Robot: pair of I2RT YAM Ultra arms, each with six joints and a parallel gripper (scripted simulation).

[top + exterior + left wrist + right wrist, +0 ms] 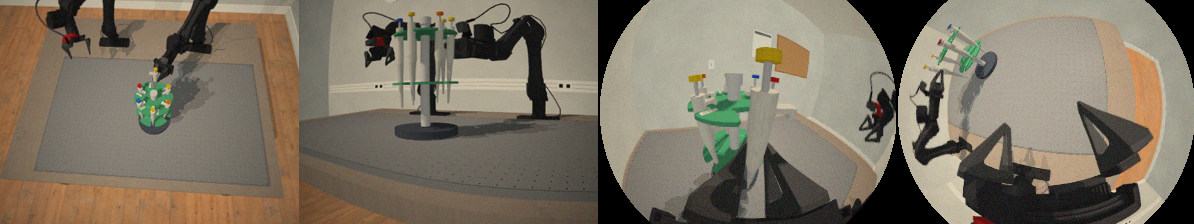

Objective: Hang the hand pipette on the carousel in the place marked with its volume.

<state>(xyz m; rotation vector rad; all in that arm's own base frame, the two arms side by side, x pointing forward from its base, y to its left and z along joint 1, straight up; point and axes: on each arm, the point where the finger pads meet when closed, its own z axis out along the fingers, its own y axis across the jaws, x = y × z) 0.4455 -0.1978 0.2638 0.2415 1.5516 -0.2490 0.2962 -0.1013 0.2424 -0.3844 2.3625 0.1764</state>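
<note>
The hand pipette [155, 78] [443, 76] [762, 120] is held upright, yellow button on top, at the rear edge of the carousel [154, 102] [425, 31] [720, 118] [972, 54]. Left gripper [158, 79] [757, 151] is shut on its body. In the left wrist view the pipette stands in front of the green discs, its finger hook [788, 109] pointing right, not straight at the post. Whether it touches the head is hidden. The print on its button and the slot labels are unreadable. Right gripper [81, 56] [377, 65] [1043, 115] is open and empty, away from the carousel.
Several other pipettes hang around the head, including ones with a blue button [138, 100] [399, 20], a red button [139, 85] and an orange button [168, 102] [440, 13]. The round dark base [153, 128] [426, 133] [986, 65] stands on the grey mat [95, 136].
</note>
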